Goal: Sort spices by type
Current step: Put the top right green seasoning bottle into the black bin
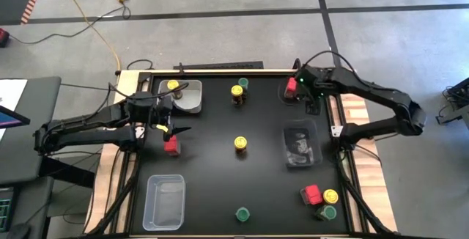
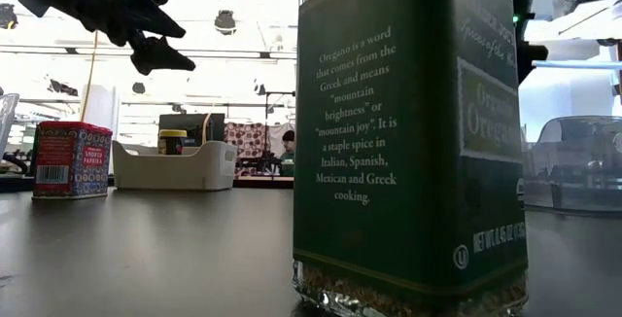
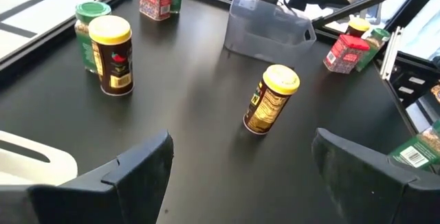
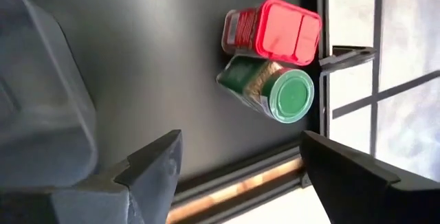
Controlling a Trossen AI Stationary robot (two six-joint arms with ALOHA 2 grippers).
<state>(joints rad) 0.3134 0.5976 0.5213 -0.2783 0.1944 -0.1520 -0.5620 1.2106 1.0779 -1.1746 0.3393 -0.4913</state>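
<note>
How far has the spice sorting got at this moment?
Barely started. Done: one yellow-lidded jar sits in the far-left bin. In hand: nothing; the left gripper hangs open over a red tin, and the right gripper is open beside a red container in the far right corner. Left: yellow jars mid-table, a green-lidded jar near the front and the mixed cluster front right.

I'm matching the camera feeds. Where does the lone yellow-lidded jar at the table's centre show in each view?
High view: yellow-lidded jar at the table's centre.
Low view: not visible; an oregano jar fills the foreground.
Left wrist view: mid-picture, before the clear bin.
Right wrist view: not in it.
Shared landmark: that clear bin, right of the jar in the high view.
</note>
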